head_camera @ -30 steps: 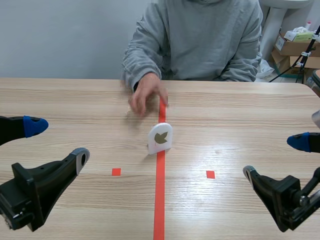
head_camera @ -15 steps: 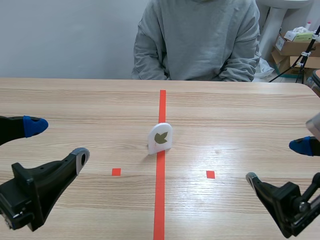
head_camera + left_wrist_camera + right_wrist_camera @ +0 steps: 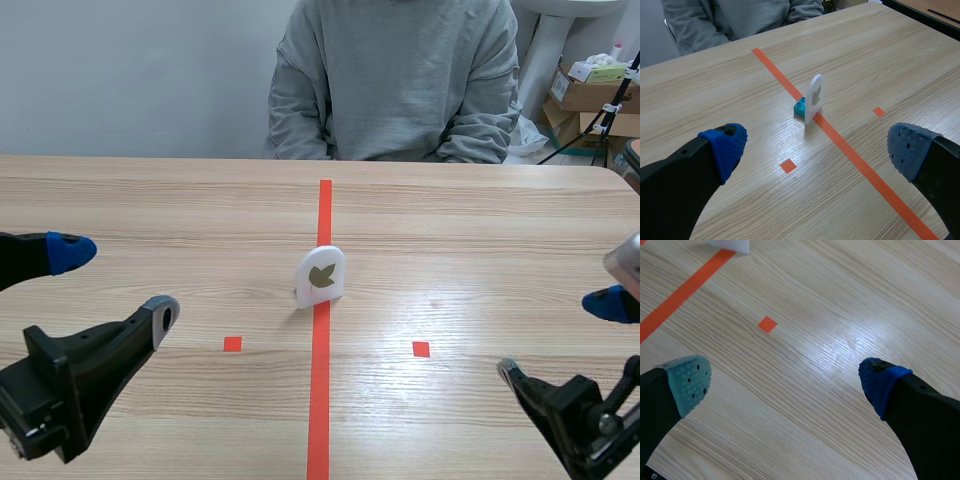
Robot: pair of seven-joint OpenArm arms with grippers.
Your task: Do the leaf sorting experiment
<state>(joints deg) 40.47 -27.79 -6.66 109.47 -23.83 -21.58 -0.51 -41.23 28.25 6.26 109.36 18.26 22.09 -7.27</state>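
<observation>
A white arched card with an olive leaf picture point(image 3: 321, 276) stands upright on the orange-red centre line, held in a small blue brick base point(image 3: 800, 108). In the left wrist view the card point(image 3: 814, 97) is well ahead of my left gripper point(image 3: 815, 147), which is open with nothing between its fingers. My left gripper point(image 3: 110, 280) is held well above the surface at the table's left. My right gripper point(image 3: 565, 335) is open at the far right, and in its wrist view only a corner of the card point(image 3: 730, 245) shows far ahead of that gripper point(image 3: 785, 382).
A person in a grey sweatshirt point(image 3: 395, 75) sits across the table, hands off the tabletop. Cardboard boxes point(image 3: 590, 95) stand behind at the right. Small orange-red squares point(image 3: 232, 344) point(image 3: 421, 349) mark the table either side of the line.
The person's hand, near the card a second ago, has withdrawn from the table. My right gripper has drifted slightly lower and to the right. The left arm has not moved.
</observation>
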